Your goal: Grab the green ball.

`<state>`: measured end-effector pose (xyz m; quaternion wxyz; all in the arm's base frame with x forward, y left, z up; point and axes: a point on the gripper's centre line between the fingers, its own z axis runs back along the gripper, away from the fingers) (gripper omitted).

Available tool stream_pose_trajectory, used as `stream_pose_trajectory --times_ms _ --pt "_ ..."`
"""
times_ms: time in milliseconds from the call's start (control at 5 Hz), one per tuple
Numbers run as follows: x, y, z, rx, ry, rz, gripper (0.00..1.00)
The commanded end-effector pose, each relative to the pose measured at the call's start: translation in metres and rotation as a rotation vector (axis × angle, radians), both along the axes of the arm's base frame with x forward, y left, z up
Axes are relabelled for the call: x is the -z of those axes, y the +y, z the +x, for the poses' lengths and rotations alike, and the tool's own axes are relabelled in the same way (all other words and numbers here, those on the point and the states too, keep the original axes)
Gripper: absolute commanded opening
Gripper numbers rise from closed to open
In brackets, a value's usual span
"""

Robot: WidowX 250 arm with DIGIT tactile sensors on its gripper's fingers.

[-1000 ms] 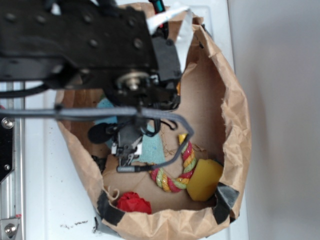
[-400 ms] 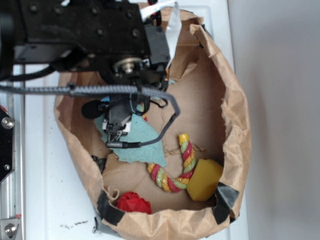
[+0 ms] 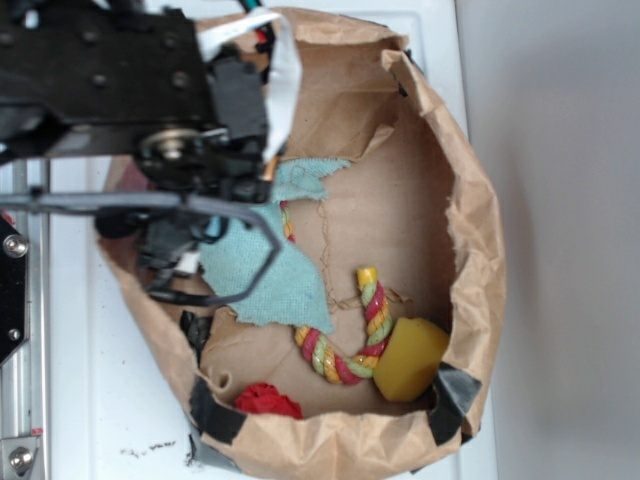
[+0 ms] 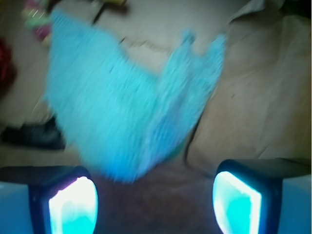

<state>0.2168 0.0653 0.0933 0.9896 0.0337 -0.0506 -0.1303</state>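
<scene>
No smooth mint-green ball shows in either view. The black gripper (image 4: 155,195), jaws spread and empty, hangs over the paper bag's brown floor (image 4: 253,92), a blurred ragged teal cloth (image 4: 122,112) just ahead of it.

no readable text, labels, nos. or signs anywhere
</scene>
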Motion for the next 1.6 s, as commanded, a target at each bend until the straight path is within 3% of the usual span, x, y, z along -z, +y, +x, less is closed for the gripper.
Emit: stream_pose_trajectory --times_ms 0,400,800,1000,1400 --pt "-0.016 0.007 -0.015 0.097 -0.062 -0.034 1.00" --pt "-0.004 -0.005 -0.008 0.102 -0.065 -0.005 1.00" --pt "0.014 -0.018 0.002 0.116 -0.075 -0.015 1.00" --pt "0.032 -0.021 -0.004 0.168 -0.085 -0.001 1.00" --pt "0.030 -0.024 -0.001 0.199 -0.128 0.031 1.00"
